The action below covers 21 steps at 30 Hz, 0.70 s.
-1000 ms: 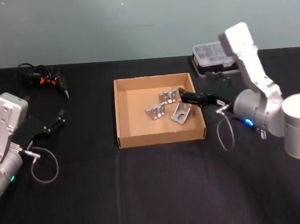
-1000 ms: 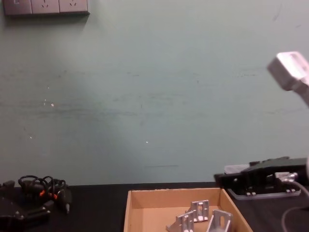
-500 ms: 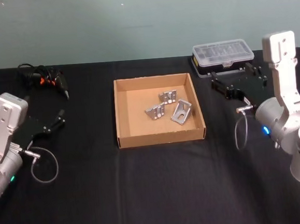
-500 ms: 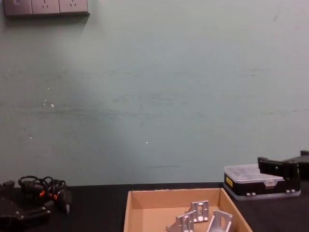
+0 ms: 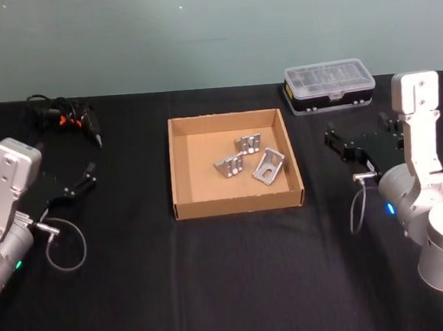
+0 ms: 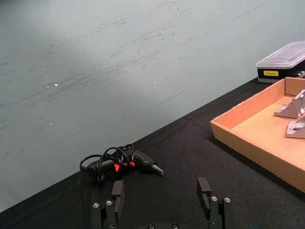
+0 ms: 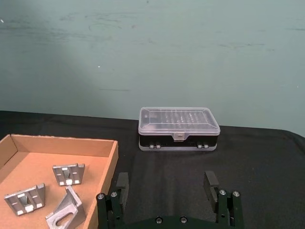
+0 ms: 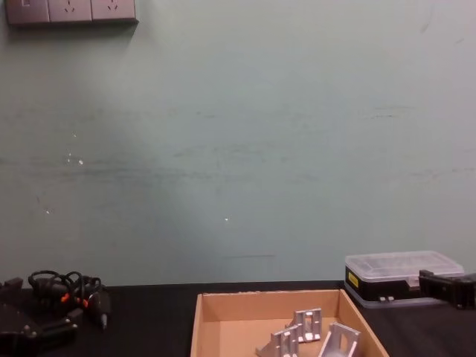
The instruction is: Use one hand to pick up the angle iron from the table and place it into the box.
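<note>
Three silver angle irons lie inside the tan cardboard box [image 5: 183,168] at the middle of the black table [image 5: 230,272]: one [image 5: 229,165], one [image 5: 248,143] and one [image 5: 268,166]. The right wrist view has them too, at angle iron [image 7: 69,173], angle iron [image 7: 25,199] and angle iron [image 7: 66,210]. My right gripper [image 5: 355,133] hovers to the right of the box, apart from it, open and empty; its wrist view shows the same right gripper [image 7: 166,183]. My left gripper [image 5: 73,185] rests open at the table's left, far from the box.
A black case with a clear lid [image 5: 329,85] stands at the back right, behind my right gripper. A black tool with a coiled cable and orange marks [image 5: 64,116] lies at the back left. A wall rises directly behind the table.
My right gripper has drawn back from over the box's right side to the right of the box, leaving an angle iron inside. The left arm has not moved.
</note>
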Available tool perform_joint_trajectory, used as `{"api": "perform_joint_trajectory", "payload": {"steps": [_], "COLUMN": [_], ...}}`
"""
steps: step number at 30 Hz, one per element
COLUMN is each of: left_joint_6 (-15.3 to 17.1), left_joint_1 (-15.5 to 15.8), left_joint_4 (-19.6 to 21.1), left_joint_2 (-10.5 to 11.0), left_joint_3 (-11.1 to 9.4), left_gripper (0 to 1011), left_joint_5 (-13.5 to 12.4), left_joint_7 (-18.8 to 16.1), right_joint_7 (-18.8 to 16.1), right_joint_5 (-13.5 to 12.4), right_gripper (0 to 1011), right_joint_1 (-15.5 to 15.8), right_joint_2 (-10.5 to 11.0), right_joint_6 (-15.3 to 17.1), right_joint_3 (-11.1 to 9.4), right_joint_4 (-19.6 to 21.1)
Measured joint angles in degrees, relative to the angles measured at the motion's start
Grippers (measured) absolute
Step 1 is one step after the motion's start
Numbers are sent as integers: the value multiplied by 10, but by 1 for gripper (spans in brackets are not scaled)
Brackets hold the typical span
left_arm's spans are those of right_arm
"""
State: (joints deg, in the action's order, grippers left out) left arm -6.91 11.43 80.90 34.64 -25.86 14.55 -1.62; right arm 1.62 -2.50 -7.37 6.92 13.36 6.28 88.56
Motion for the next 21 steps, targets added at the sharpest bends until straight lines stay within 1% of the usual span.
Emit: {"api": "perform_joint_trajectory", "payload": {"steps": [1, 4, 21], "left_joint_6": [0, 0, 0], "left_joint_1": [0, 0, 0], "left_joint_4": [0, 0, 0], "left_joint_2": [0, 0, 0], "left_joint_3": [0, 0, 0], "left_gripper": [1000, 1000, 1000], "left_joint_5": [0, 0, 0], "left_joint_7": [0, 0, 0], "right_joint_7": [0, -16, -12], "right_joint_5": [0, 0, -1], "right_gripper": [1000, 1000, 1000], "right_joint_1": [0, -4, -3], "right_joint_2": [0, 0, 1], "right_joint_6": [0, 0, 0], "right_joint_3": [0, 0, 1], "right_joint_4": [0, -6, -3]}}
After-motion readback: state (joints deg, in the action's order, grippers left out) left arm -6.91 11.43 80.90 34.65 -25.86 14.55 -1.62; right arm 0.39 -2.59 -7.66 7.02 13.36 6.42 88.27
